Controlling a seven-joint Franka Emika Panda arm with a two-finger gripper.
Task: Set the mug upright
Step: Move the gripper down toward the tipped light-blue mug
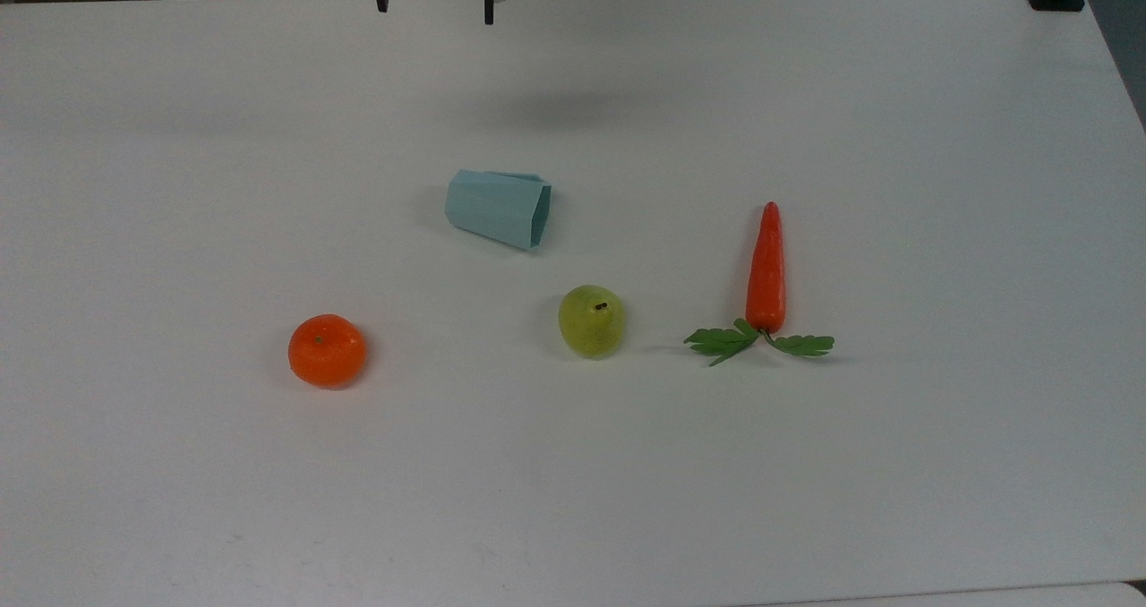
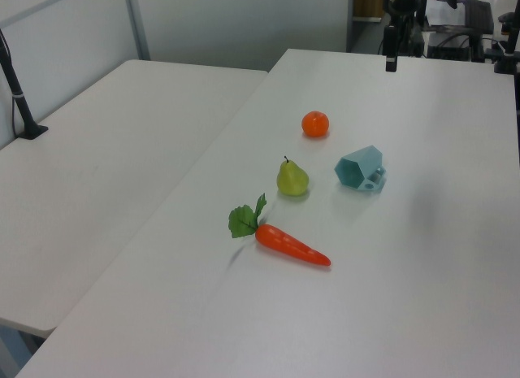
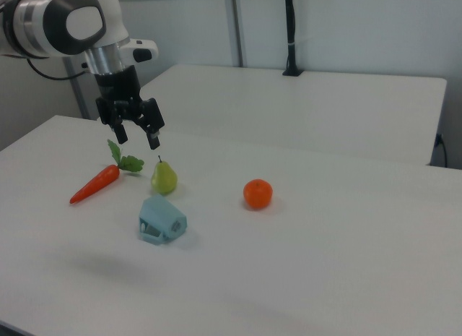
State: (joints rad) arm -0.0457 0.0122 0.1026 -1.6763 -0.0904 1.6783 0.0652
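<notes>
The pale blue faceted mug [image 1: 498,209] lies on its side near the table's middle, its open mouth toward the top view's right. In the left view the mug [image 2: 360,168] shows its hexagonal mouth and pierced handle; in the right view the mug [image 3: 161,221] rests with the handle low. My gripper [image 3: 138,137] hangs open high above the table, well apart from the mug, with nothing between its fingers. Its two fingertips poke in at the top view's upper edge as the gripper [image 1: 434,9], and one finger [image 2: 391,61] is in the left view.
On the white table [image 1: 895,464] an orange [image 1: 327,350], a green pear [image 1: 592,320] and a carrot [image 1: 766,271] with green leaves lie in front of the mug. A second white table [image 2: 106,150] adjoins at the left view's left. A black post [image 3: 290,32] stands behind.
</notes>
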